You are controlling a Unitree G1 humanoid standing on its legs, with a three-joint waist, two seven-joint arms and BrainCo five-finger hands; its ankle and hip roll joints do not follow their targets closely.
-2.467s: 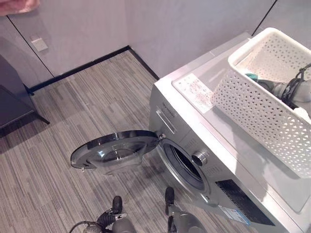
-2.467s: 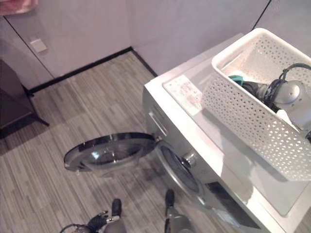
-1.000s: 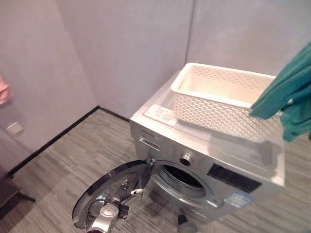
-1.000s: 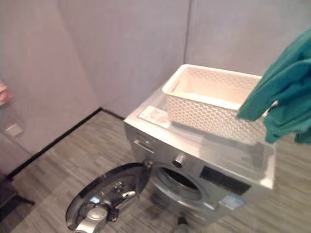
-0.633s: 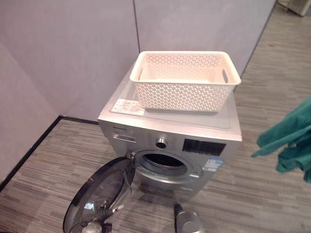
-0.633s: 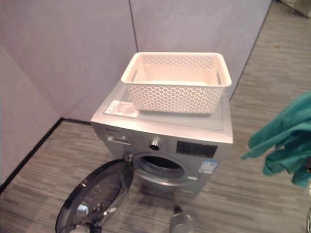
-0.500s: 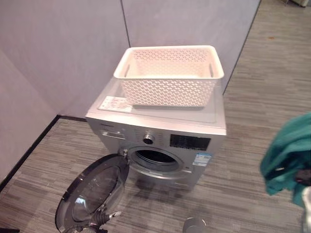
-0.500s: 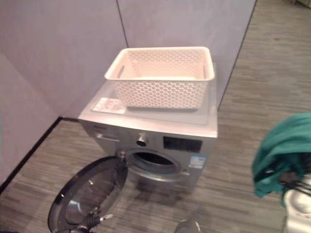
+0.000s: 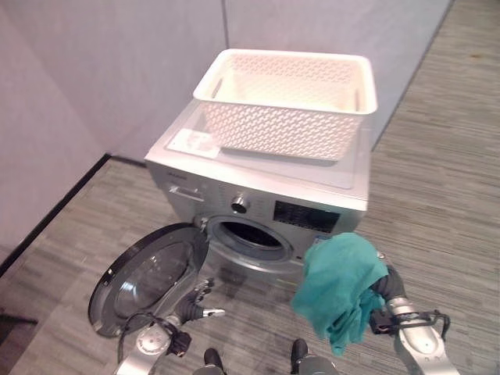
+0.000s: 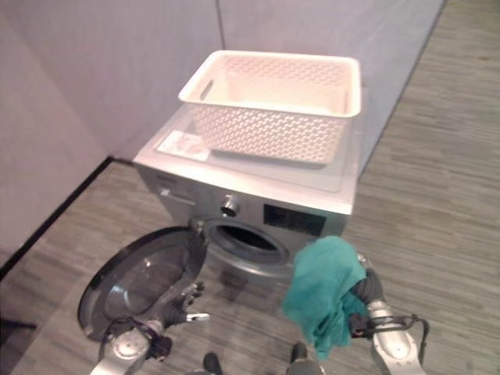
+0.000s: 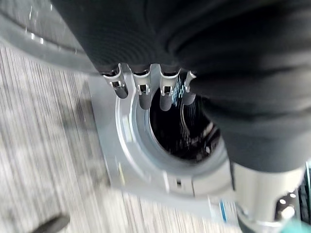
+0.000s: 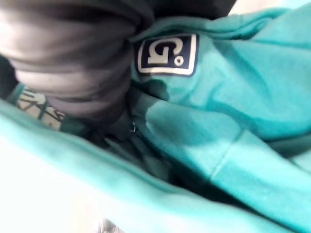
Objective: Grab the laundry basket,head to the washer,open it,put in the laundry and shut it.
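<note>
The loading step is in hand. Nearest, the teal garment (image 9: 341, 285) is carried low by the right hand (image 9: 380, 283), whose fingers are buried in the cloth, so its grip cannot be told. The left hand (image 9: 197, 304) is held with fingers straight by the open door (image 9: 144, 275). Beyond, the drum opening (image 9: 250, 238) of the washer (image 9: 312, 219) is unobstructed. The basket (image 9: 287, 101) rests on top. Next, the garment is to be pushed into the drum.

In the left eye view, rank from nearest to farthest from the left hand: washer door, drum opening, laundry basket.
From the left hand:
1. Washer door, swung open right beside it.
2. Drum opening, on the washer's front.
3. Laundry basket, on top of the washer.
</note>
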